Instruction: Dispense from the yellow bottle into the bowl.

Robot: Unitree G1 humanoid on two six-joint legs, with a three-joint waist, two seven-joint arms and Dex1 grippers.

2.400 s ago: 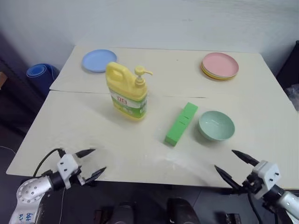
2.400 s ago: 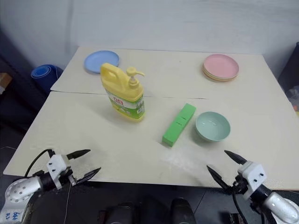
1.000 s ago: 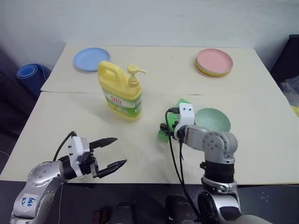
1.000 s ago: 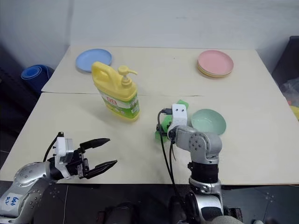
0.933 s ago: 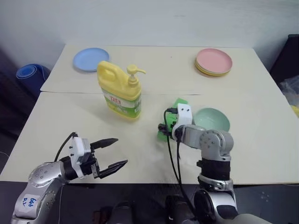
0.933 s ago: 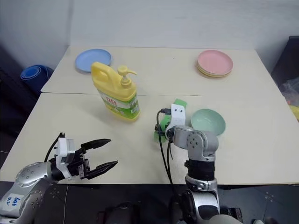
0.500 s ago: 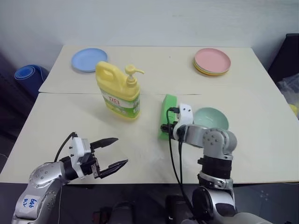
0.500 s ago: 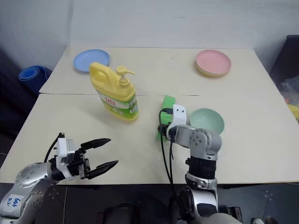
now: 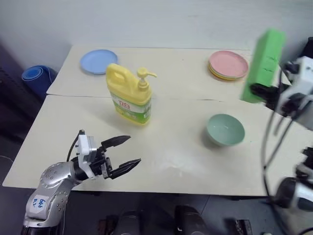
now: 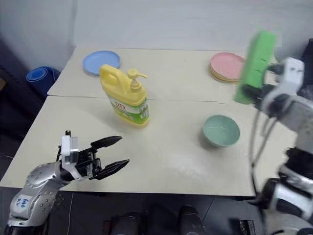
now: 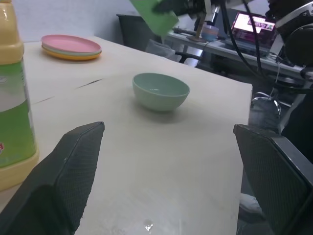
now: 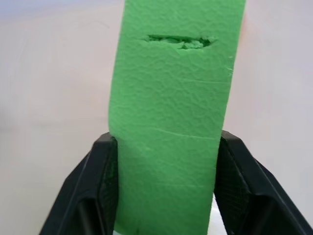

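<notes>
Yellow plastic dominates my head views: the yellow bottle (image 9: 131, 95) stands upright at mid-table, pump nozzle pointing toward the robot's right, with the bowl (image 9: 225, 129) well apart from it on that side. My left gripper (image 9: 123, 157) hovers at the near table edge, fingers spread wide and empty, and the bottle lies ahead of it and slightly right. My right gripper (image 9: 266, 91) is lifted high at the right edge of the scene, pinching the green block (image 9: 262, 58) by its lower end, the block standing nearly upright in the air near the pink plates (image 9: 228, 64). A blue plate (image 9: 98, 60) sits at the far left corner.

From the left wrist, the bottle's side fills the edge of the picture just beside one spread finger (image 11: 58, 176), the bowl beyond, on bare table (image 11: 161, 161).

From the right wrist, both black fingers (image 12: 95, 183) press the block's sides.

I judge the left arm nearer the bottle, and free; the bottle's long axis is vertical, so a level approach suits
</notes>
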